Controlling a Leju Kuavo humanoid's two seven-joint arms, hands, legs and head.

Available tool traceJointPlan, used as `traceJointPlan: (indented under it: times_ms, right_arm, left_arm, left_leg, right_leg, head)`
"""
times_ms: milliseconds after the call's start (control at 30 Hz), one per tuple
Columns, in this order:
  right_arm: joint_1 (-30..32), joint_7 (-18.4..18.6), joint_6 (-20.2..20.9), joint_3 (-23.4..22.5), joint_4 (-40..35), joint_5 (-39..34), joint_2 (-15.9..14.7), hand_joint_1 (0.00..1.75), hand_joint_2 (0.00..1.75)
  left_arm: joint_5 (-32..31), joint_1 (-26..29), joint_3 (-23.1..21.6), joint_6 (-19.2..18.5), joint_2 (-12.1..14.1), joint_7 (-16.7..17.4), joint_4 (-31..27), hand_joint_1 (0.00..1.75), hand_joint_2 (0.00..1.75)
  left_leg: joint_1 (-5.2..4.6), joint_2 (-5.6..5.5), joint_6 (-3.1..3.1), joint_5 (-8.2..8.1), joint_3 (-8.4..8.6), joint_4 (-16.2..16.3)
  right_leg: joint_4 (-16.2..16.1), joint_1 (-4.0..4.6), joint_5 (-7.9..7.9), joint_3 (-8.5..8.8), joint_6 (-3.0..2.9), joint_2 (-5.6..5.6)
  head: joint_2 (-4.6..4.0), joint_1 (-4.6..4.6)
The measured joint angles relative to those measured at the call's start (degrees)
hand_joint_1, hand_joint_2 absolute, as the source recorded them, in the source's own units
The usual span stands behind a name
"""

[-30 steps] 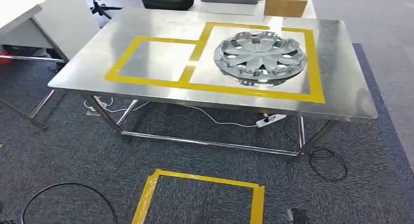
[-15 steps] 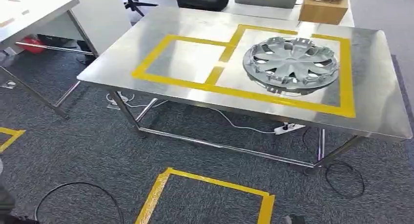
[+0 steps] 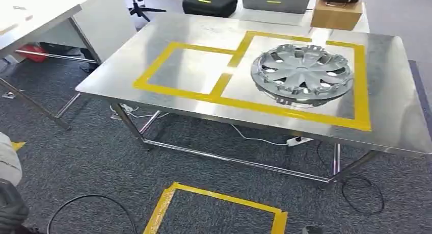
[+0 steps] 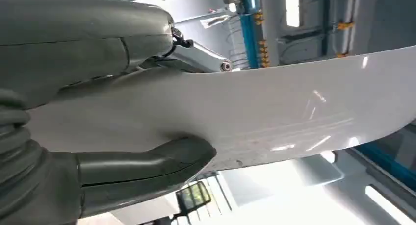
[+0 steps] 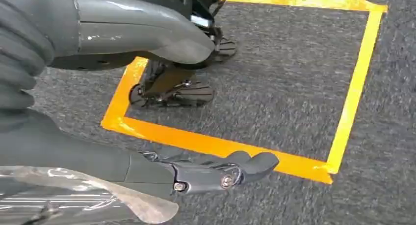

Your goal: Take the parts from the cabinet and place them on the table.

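A silver hubcap (image 3: pixel 301 73) lies in the right-hand yellow-taped square on the steel table (image 3: pixel 387 127); the left-hand taped square (image 3: pixel 188 66) holds nothing. A smooth white curved panel (image 4: pixel 274 112) is gripped by my left hand (image 4: pixel 59 63), thumb (image 4: pixel 142 168) on one face and fingers on the other. An edge of that panel (image 3: pixel 7 160) shows at the lower left of the head view, above my dark left hand (image 3: pixel 10 208). My right hand (image 5: pixel 73 156) hangs over the carpet, fingers (image 5: pixel 221 173) stretched out and apart from the thumb, holding nothing.
A yellow tape square (image 3: pixel 219 213) marks the carpet before the table. A black cable loop (image 3: pixel 91 213) lies at the lower left. A white desk (image 3: pixel 41 15) stands to the left; a black case (image 3: pixel 210 3) and a cardboard box (image 3: pixel 335 13) sit behind the table.
The whole picture has shifted, so the camera has moved relative to the table. The white panel's edge and my left hand have come into the lower left corner.
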Motion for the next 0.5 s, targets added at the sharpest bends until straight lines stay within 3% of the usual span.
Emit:
traceJointPlan:
  times_ms: [67, 100, 133, 167, 200, 267, 300, 333, 400, 433, 467, 500]
  right_arm:
    - [0.08, -0.07, 0.11, 0.0, -0.02, 0.0, 0.0, 0.0, 1.75]
    - [0.03, -0.07, 0.13, 0.02, -0.04, 0.0, 0.0, 0.0, 1.75]
    - [0.01, -0.07, 0.17, 0.02, -0.07, 0.0, -0.02, 0.0, 1.75]
    - [-0.18, -0.2, 0.17, 0.0, -0.11, 0.0, -0.02, 0.0, 1.75]
    - [-0.3, -0.22, 0.22, 0.0, -0.15, 0.0, -0.02, 0.0, 1.75]
    - [-0.02, -0.15, 0.28, -0.02, -0.15, 0.0, -0.04, 0.0, 1.75]
    - [0.22, -0.11, 0.46, -0.02, -0.17, 0.0, -0.04, 0.0, 1.75]
    - [0.37, -0.09, 0.46, -0.02, -0.2, 0.0, -0.04, 0.0, 1.75]
    - [0.4, -0.07, 0.52, -0.04, -0.22, 0.0, -0.04, 0.0, 1.75]
    - [0.48, -0.07, 0.63, -0.07, -0.22, 0.0, -0.04, 0.0, 1.75]
    - [0.67, -0.04, 0.74, -0.13, -0.22, 0.0, -0.2, 0.0, 1.75]
    - [0.66, -0.02, 0.9, -0.26, -0.24, 0.0, -0.26, 0.0, 1.75]
  left_arm:
    - [-0.2, 0.31, -0.17, 0.04, 0.15, 0.28, 0.09, 1.75, 1.75]
    - [-0.28, 0.34, -0.33, 0.04, 0.22, 0.28, 0.09, 1.75, 1.75]
    - [-0.28, 0.45, -0.55, 0.04, 0.22, 0.28, 0.09, 1.75, 1.75]
    - [-0.31, 0.41, -0.72, 0.07, 0.26, 0.28, 0.11, 1.75, 1.75]
    - [-0.35, 0.33, -0.85, 0.07, 0.33, 0.28, 0.11, 1.75, 1.75]
    - [-0.5, 0.3, -0.87, 0.04, 0.41, 0.46, 0.26, 1.75, 1.75]
    - [-0.55, 0.33, -0.87, 0.04, 0.46, 0.61, 0.33, 1.75, 1.75]
    - [-0.7, 0.33, -0.87, 0.04, 0.5, 0.68, 0.37, 1.75, 1.75]
    - [-0.92, 0.33, -0.9, 0.04, 0.52, 0.92, 0.48, 1.75, 1.75]
    - [-1.03, 0.33, -0.92, 0.04, 0.52, 1.14, 0.52, 1.75, 1.75]
    - [-1.14, 0.23, -0.96, 0.04, 0.55, 1.49, 0.66, 1.75, 1.75]
    - [-1.44, 0.28, -1.03, 0.0, 0.61, 2.08, 0.79, 1.75, 1.75]
  left_leg:
    - [-0.02, -0.14, 0.74, -0.26, -0.05, -0.69]
    - [0.18, -0.41, 1.02, -0.28, 0.9, -1.0]
    - [0.45, -0.46, 1.22, -0.28, 2.11, -1.75]
    - [0.47, -0.41, 1.57, -0.57, 2.91, -1.99]
    - [0.45, -0.4, 1.79, -0.93, 3.14, -2.02]
    - [0.24, -0.51, 1.97, -1.9, 3.86, -2.02]
    - [0.16, -0.67, 2.0, -2.42, 4.46, -2.02]
    - [0.06, -0.79, 2.0, -3.08, 5.36, -2.02]
    - [-0.09, -0.84, 1.97, -4.35, 7.16, -2.02]
    - [-0.19, -0.8, 1.84, -5.48, 8.39, -2.07]
    - [-0.09, -0.7, 1.71, -6.17, 9.07, -2.07]
    - [-0.07, -0.76, 1.26, -6.55, 9.22, -2.1]
  right_leg:
    - [-0.2, -0.04, 0.84, 1.38, 0.88, -0.35]
    - [-0.58, -0.04, 0.66, 2.19, 1.28, -0.44]
    - [0.07, -0.08, -0.01, 1.86, 1.41, -0.33]
    - [3.03, 0.01, -0.17, 0.49, 1.32, -0.02]
    - [7.3, -0.01, -0.81, -2.3, 1.39, 0.19]
    - [15.08, -0.01, -4.49, -8.49, 1.74, 0.28]
    - [16.43, 0.0, -5.39, -10.42, 1.87, 0.29]
    - [15.41, 0.0, -4.76, -11.3, 1.86, 0.29]
    - [9.64, 0.04, -0.78, -10.52, 1.53, 0.31]
    - [3.62, 0.19, 4.5, -9.29, 0.98, 0.32]
    - [3.41, 0.4, 7.24, -9.51, 0.48, 0.23]
    - [2.26, 0.82, 6.09, -9.73, 0.26, -0.35]
  head:
    - [0.0, 0.0]
    - [0.0, 0.09]
    - [0.0, 0.13]
    - [-0.07, 0.55]
    - [-0.02, 0.85]
    - [-0.02, 1.07]
    - [-0.02, 1.09]
    - [-0.02, 1.18]
    - [-0.02, 1.29]
    - [-0.02, 1.31]
    - [-0.02, 1.03]
    - [-0.02, 0.9]
